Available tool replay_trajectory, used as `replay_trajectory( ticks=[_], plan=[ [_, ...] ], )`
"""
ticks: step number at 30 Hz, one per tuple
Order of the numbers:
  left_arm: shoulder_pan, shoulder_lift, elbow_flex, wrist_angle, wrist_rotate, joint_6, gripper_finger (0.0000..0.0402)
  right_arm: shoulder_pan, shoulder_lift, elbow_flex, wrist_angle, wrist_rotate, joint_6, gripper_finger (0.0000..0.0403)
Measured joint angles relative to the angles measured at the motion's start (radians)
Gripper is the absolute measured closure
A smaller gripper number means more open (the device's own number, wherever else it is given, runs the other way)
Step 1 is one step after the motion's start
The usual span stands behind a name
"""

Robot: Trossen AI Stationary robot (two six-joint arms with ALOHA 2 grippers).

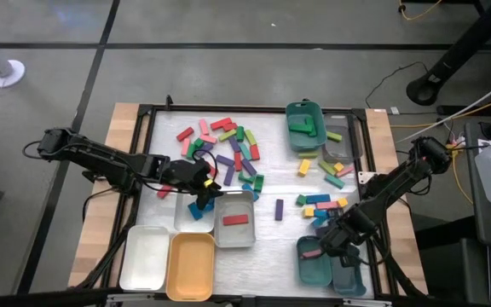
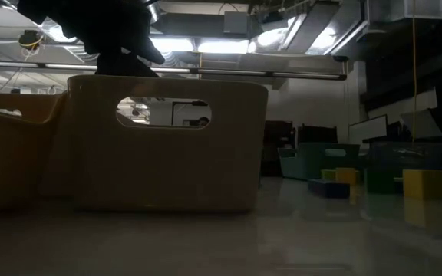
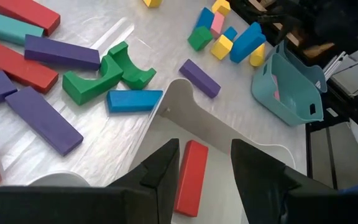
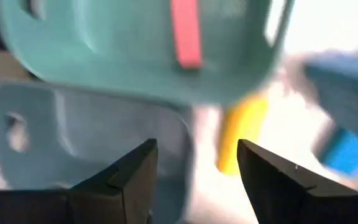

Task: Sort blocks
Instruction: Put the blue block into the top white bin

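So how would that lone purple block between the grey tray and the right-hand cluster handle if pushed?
The purple block looks like a flat-sided bar lying on its long face, so it would probably slide rather than roll or tip. It seems rigid. The table appears glossy, so it may skid or pivot if nudged off-centre.

Both arms reach inward, left gripper and right gripper fingers apart.
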Motion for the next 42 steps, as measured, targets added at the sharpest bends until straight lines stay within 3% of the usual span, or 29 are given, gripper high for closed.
replay_trajectory(
  ticks=[9, 22, 42],
  plan=[
    [0.0, 0.0, 0.0, 0.0, 0.0, 0.0, 0.0268, 0.0, 0.0, 0.0, -0.233, 0.12, -0.002, 0.0182],
    [0.0, 0.0, 0.0, -0.001, 0.0, 0.0, 0.0268, 0.0, 0.0, 0.0, -0.254, 0.409, -0.115, 0.0182],
    [0.0, 0.0, 0.0, -0.001, 0.0, 0.0, 0.0268, -0.046, 0.0, 0.0, -0.144, 0.427, -0.22, 0.0182]
  ],
)
